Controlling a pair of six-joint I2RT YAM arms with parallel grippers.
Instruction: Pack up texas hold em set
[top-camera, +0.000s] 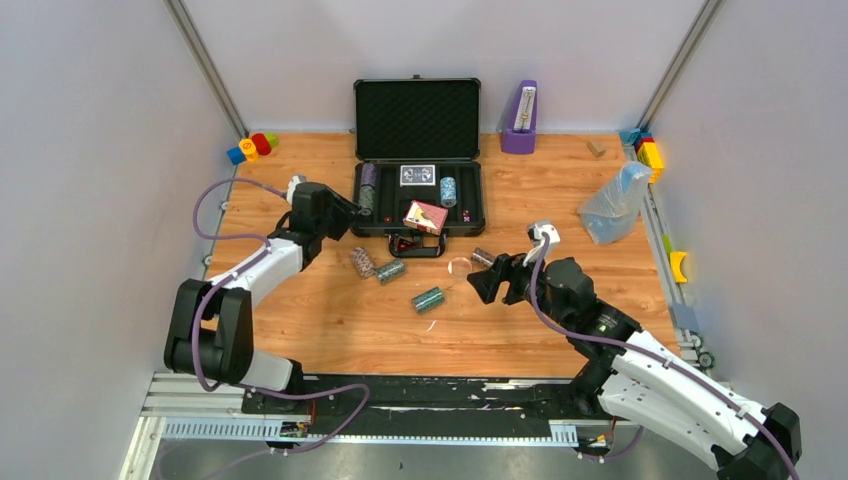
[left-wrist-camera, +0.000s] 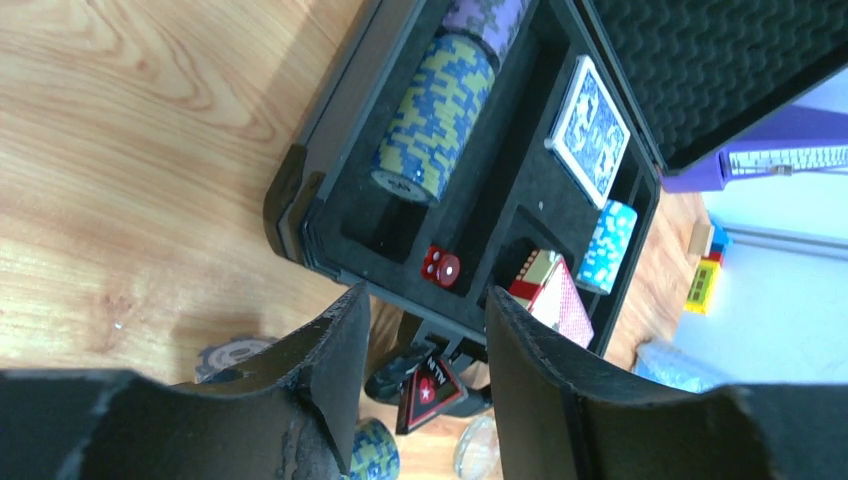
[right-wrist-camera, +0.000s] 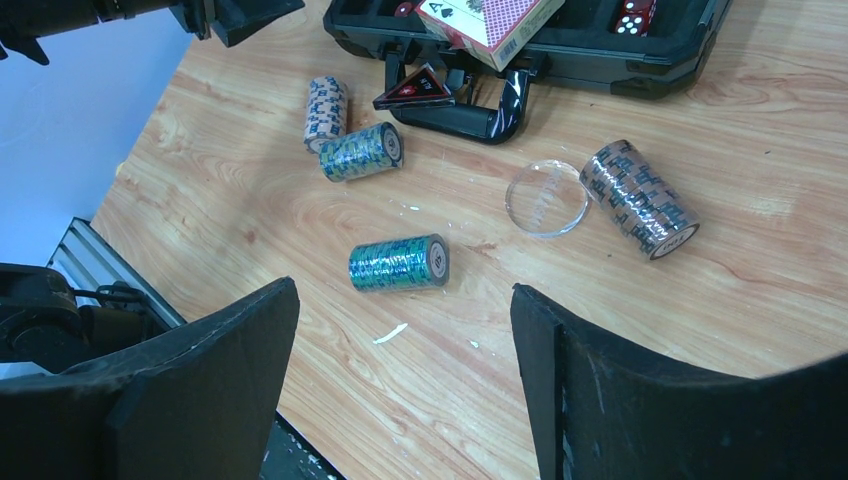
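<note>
Four short cylinders of stacked poker chips lie on their sides on the wood-grain counter (top-camera: 330, 330), all in front of the black briefcase (left-wrist-camera: 335, 115). A pale stack (right-wrist-camera: 325, 108) and a blue-and-gold stack (right-wrist-camera: 362, 152) sit just beside each other near the case's front left corner. A glossy green stack (right-wrist-camera: 398, 264) lies farther out from the case. A brown-grey stack (right-wrist-camera: 640, 198) rests off the right of the curved handle (right-wrist-camera: 470, 112), beside a clear round disc (right-wrist-camera: 546, 197).

The briefcase stands open, its lid upright and lined with rippled egg-crate foam (top-camera: 417, 118). In the moulded tray, a blue-and-yellow stack (left-wrist-camera: 432, 118) fills the left slot, with a purple stack (left-wrist-camera: 483, 20) behind it. A blue-backed deck (left-wrist-camera: 590, 130) lies flat toward the hinge side. A stubby light-blue stack (left-wrist-camera: 608, 248) sits to the right. A red deck (left-wrist-camera: 555, 300) leans tilted near the case's front wall, next to red dice (left-wrist-camera: 440, 266). A triangular tag (right-wrist-camera: 412, 90) hangs at the handle.

Matte black and scuffed, the left fingers (left-wrist-camera: 335, 360) hover by the case's front left corner, spread apart and holding nothing. Out in front of the case and to its right, the right fingers (right-wrist-camera: 230, 360) are also parted wide and empty above the counter.
</note>
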